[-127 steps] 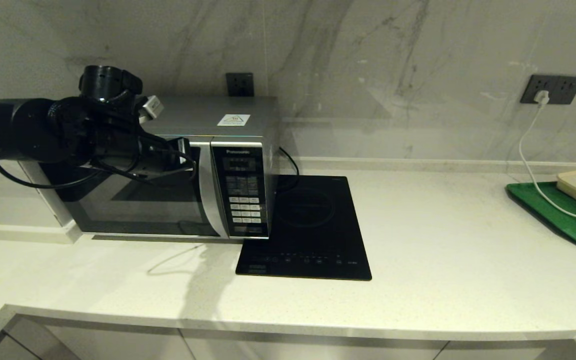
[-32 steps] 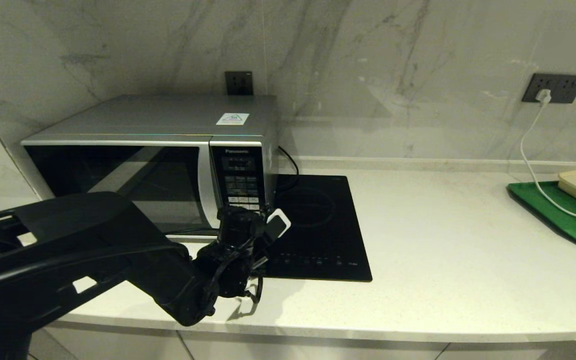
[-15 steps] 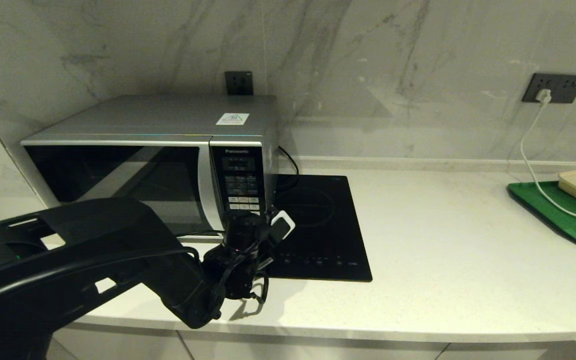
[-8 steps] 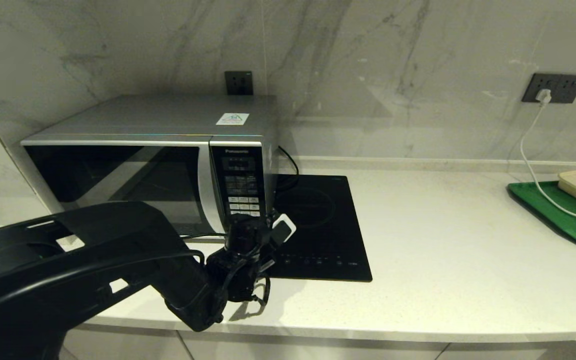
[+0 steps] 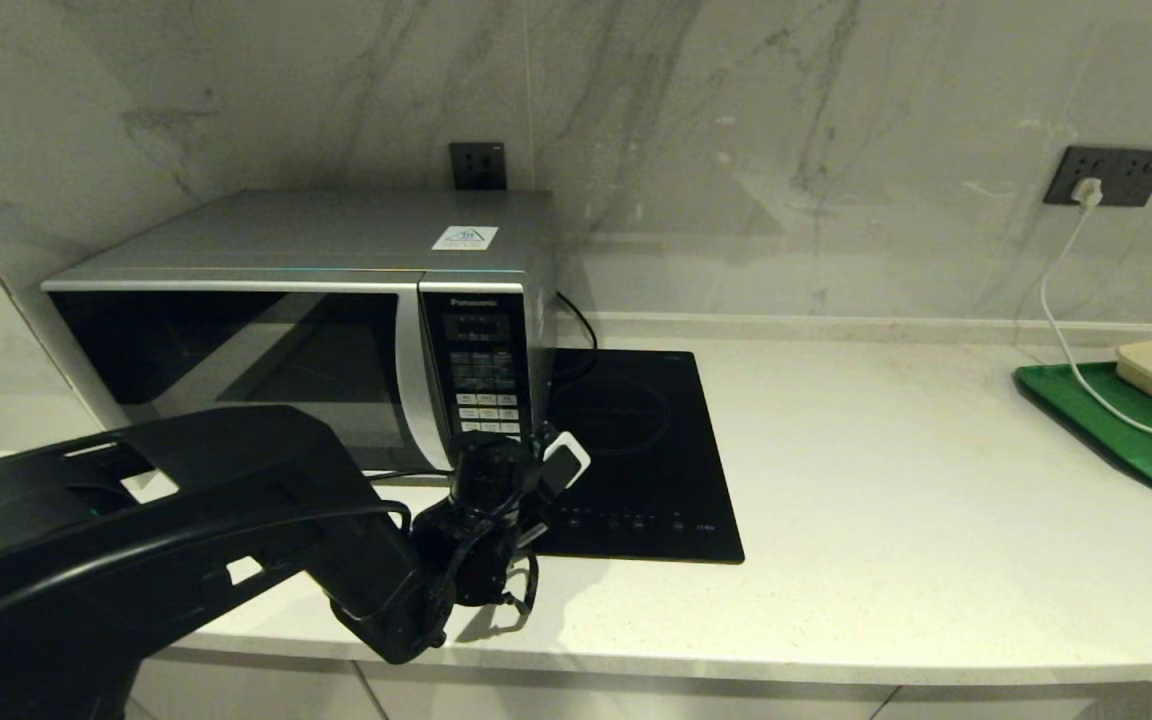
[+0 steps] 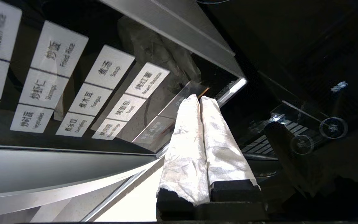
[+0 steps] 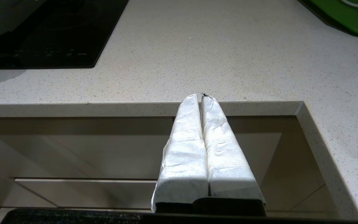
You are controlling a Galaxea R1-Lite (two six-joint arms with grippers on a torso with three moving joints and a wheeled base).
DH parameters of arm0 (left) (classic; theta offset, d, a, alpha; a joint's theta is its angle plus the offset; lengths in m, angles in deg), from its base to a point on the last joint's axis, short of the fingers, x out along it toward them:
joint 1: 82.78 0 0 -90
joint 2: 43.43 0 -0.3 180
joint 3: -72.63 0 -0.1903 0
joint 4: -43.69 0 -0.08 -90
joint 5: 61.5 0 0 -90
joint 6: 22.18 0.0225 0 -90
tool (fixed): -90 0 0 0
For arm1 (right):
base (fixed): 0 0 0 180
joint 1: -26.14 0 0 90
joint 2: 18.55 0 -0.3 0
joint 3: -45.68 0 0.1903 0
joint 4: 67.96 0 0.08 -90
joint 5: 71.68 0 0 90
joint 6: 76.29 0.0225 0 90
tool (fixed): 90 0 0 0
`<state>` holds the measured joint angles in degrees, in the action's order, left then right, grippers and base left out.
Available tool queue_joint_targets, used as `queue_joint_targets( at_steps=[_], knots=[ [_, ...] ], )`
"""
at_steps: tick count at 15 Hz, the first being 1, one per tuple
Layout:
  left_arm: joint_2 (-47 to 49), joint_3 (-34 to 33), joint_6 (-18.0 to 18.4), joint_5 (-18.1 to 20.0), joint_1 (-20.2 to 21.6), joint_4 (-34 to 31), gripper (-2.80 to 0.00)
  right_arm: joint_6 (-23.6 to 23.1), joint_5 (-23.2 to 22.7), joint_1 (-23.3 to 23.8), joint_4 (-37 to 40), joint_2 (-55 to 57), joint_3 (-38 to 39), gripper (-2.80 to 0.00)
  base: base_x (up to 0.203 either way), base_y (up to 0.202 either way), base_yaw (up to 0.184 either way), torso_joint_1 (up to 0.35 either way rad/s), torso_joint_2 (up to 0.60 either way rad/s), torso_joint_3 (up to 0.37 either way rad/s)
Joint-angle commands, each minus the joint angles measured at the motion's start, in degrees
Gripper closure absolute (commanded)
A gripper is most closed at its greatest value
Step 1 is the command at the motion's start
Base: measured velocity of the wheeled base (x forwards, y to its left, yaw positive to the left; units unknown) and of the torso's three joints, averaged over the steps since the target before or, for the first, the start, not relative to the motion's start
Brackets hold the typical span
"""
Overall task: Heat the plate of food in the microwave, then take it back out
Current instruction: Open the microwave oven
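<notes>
So the left claw (image 6: 200, 99) has its 2 wrapped fingers pressed together with nothing between them, and it's parked right at the bottom of the microwave (image 5: 336, 300) button panel (image 5: 484, 375), tips touching or just about touching the long clear bar (image 6: 166, 118) under the rows of white menu keys. That bar looks like the start or door-release key, the label is too smudgy to tell which. The door (image 5: 236, 370) is fully closed, and the plate of food doesn't show anywhere, so it's probably inside behind the dark glass. Best guess: this is a button-press step. Next it needs a short straight push into that bar, without sliding onto the induction hob (image 5: 636, 450) beside it. The right claw (image 7: 201, 97), also pressed together and empty, hangs off the front edge of the table (image 7: 228, 56).
</notes>
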<state>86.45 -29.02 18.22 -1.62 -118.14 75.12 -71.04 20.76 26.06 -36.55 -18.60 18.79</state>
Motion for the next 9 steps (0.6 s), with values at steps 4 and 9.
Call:
queue_joint_targets(
  at_steps=[4, 9],
  knots=[
    [0.1, -0.4, 0.3, -0.2, 1.5, 0.3, 0.0, 0.0, 0.0, 0.0, 0.0, 0.0, 0.0, 0.0, 0.0, 0.0, 0.0, 0.0, 0.0, 0.0],
    [0.6, -0.1, 0.3, -0.2, 1.5, 0.4, 0.0, 0.0, 0.0, 0.0, 0.0, 0.0, 0.0, 0.0, 0.0, 0.0, 0.0, 0.0, 0.0, 0.0]
  ],
)
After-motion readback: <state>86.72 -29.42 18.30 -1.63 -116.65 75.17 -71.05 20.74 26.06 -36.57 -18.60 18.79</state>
